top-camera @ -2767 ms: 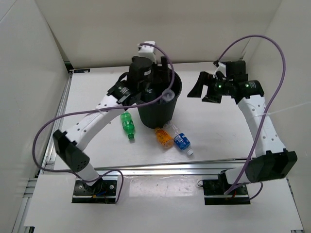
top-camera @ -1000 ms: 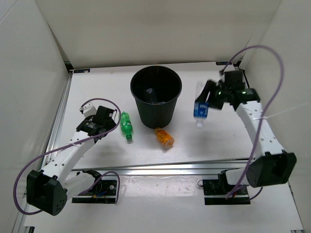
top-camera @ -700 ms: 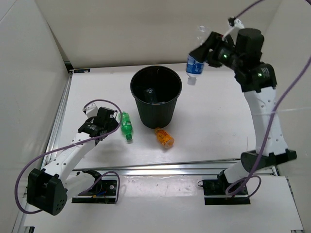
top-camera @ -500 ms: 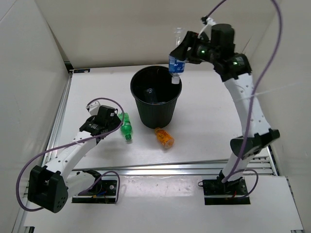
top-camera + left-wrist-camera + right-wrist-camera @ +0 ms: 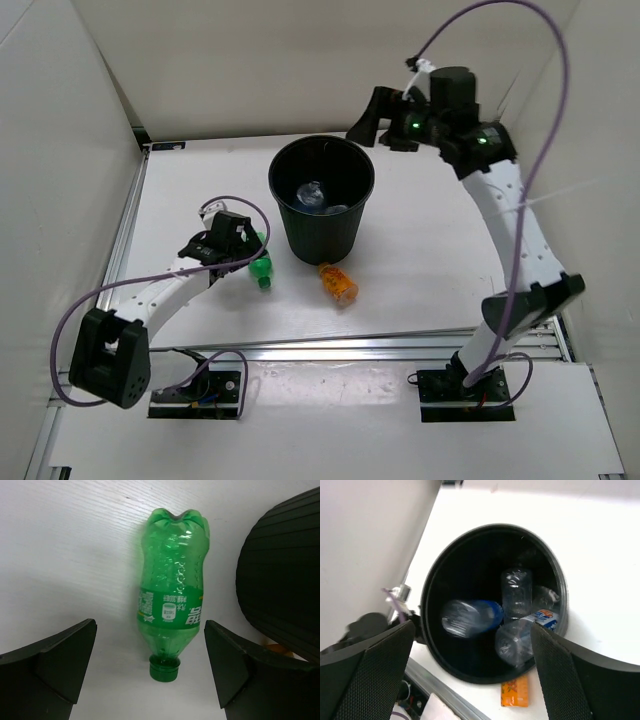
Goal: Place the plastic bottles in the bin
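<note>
The black bin (image 5: 320, 235) stands at the table's middle back. In the right wrist view three clear bottles lie inside the bin (image 5: 470, 565): a blurred one with a blue label (image 5: 470, 617), a plain one (image 5: 516, 587) and one with a pale label (image 5: 525, 637). The green bottle (image 5: 262, 262) lies left of the bin, and the orange bottle (image 5: 338, 283) lies in front of it. My left gripper (image 5: 150, 630) is open, its fingers either side of the green bottle's (image 5: 172, 600) cap end. My right gripper (image 5: 378, 128) is open and empty above the bin's right rim.
White walls close in the table at the back and both sides. A metal rail (image 5: 350, 345) runs along the front edge. The bin's wall (image 5: 285, 580) stands close to the right of the green bottle. The orange bottle (image 5: 515, 697) shows below the bin's rim.
My right arm lifted the blue-labelled bottle, swung it left over the bin and let it go; it now lies inside. My left gripper moved right to the green bottle.
</note>
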`<action>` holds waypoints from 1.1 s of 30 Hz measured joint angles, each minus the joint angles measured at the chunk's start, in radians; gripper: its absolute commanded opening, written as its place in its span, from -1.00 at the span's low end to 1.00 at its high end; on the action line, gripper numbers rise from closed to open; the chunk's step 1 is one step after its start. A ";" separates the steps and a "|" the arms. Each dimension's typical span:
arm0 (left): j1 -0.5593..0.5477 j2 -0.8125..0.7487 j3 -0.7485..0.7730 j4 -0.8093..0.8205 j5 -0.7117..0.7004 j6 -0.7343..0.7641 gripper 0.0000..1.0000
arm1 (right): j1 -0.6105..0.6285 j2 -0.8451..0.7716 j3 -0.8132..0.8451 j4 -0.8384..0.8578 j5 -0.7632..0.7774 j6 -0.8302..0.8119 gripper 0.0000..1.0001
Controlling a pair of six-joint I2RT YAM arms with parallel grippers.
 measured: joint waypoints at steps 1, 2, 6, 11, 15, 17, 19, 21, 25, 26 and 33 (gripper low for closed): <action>0.000 0.016 0.002 0.012 0.008 0.010 1.00 | -0.012 -0.035 -0.010 0.000 0.000 -0.001 0.99; 0.000 0.033 0.006 0.023 0.020 0.021 1.00 | -0.026 -0.070 -0.022 0.003 0.000 -0.002 0.99; -0.001 0.125 0.027 0.071 0.039 0.058 1.00 | -0.064 -0.212 -0.095 0.021 -0.005 -0.006 0.99; -0.001 0.222 0.037 0.124 0.052 0.098 0.88 | -0.083 -0.301 -0.182 0.022 -0.017 -0.018 0.99; -0.001 0.266 0.048 0.138 0.052 0.104 -0.04 | -0.087 -0.321 -0.250 0.013 -0.013 -0.025 0.99; -0.001 0.261 0.064 0.137 0.043 0.119 -0.02 | -0.087 -0.323 -0.272 0.000 0.002 -0.032 0.99; -0.001 0.244 0.090 0.133 0.022 0.131 0.03 | -0.087 -0.325 -0.287 -0.003 0.013 -0.040 0.99; -0.001 0.212 0.138 0.121 -0.008 0.147 0.08 | -0.087 -0.330 -0.298 -0.005 0.032 -0.045 0.99; -0.001 0.130 0.332 0.100 -0.067 0.165 0.02 | -0.087 -0.344 -0.309 -0.008 0.066 -0.047 0.99; -0.002 0.118 0.409 0.098 -0.070 0.180 -0.02 | -0.087 -0.348 -0.316 -0.008 0.072 -0.047 0.99; -0.092 0.198 0.969 0.194 0.024 0.355 0.17 | -0.087 -0.357 -0.380 -0.009 0.108 -0.047 0.99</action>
